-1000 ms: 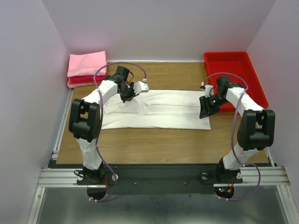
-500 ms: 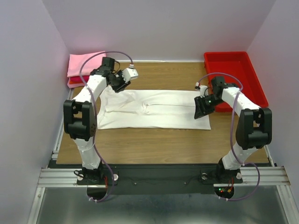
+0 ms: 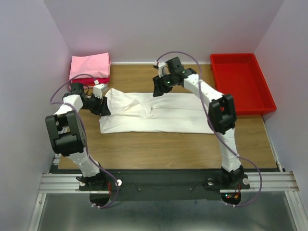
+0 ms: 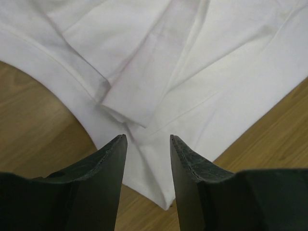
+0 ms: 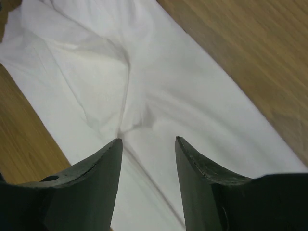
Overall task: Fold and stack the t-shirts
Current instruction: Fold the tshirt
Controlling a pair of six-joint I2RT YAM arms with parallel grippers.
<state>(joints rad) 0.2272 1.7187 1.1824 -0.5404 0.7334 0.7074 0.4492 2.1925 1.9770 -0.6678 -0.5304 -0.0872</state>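
Observation:
A white t-shirt (image 3: 159, 113), folded into a long band, lies across the middle of the table; it also shows in the left wrist view (image 4: 192, 72) and the right wrist view (image 5: 159, 96). A pink t-shirt (image 3: 89, 66) lies folded on a red one (image 3: 91, 81) at the back left corner. My left gripper (image 3: 105, 109) is open and empty, low at the white shirt's left end, over its folded sleeve (image 4: 139, 91). My right gripper (image 3: 158, 90) is open and empty, above the shirt's far edge near the middle.
A red plastic tray (image 3: 242, 79) stands at the back right, with nothing showing in it. Bare wooden table (image 3: 159, 149) runs in front of the white shirt. The enclosure walls close in left, right and back.
My left gripper swung from the shirt's far edge down to its left end. My right gripper moved from the shirt's right end to its far middle edge. The shirt's left part now looks rumpled.

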